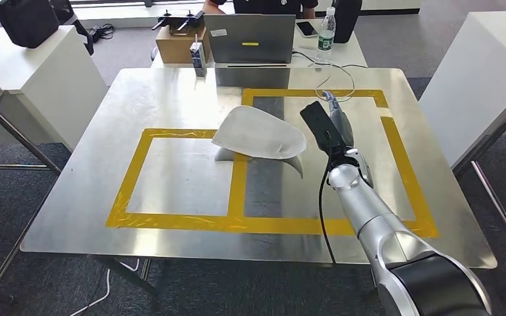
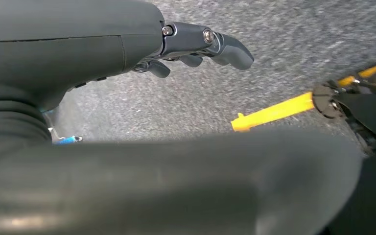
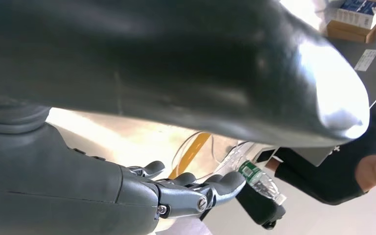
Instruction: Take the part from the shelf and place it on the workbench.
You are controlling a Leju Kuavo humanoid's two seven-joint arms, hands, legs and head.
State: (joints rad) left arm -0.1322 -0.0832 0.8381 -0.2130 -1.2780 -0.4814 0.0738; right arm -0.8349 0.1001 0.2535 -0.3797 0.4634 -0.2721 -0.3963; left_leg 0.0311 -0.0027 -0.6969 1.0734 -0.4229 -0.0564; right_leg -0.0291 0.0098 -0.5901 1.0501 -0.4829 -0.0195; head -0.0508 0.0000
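The part (image 1: 258, 133), a white curved shell, lies on the steel workbench (image 1: 171, 99) near its middle, across the yellow tape lines. My right hand (image 1: 329, 125) hovers just to the right of it, a small gap away, with its fingers (image 3: 200, 188) stretched out and holding nothing. In the left wrist view my left hand (image 2: 127, 44) hangs over grey carpet, fingers apart and nothing in them.
At the far edge stand a laptop (image 1: 250, 38), a cardboard box (image 1: 181, 43), a small carton (image 1: 197, 56) and a water bottle (image 1: 327, 29), with a white cable (image 1: 336, 76) trailing onto the bench. A person (image 1: 263, 5) sits behind the laptop. White tables flank both sides.
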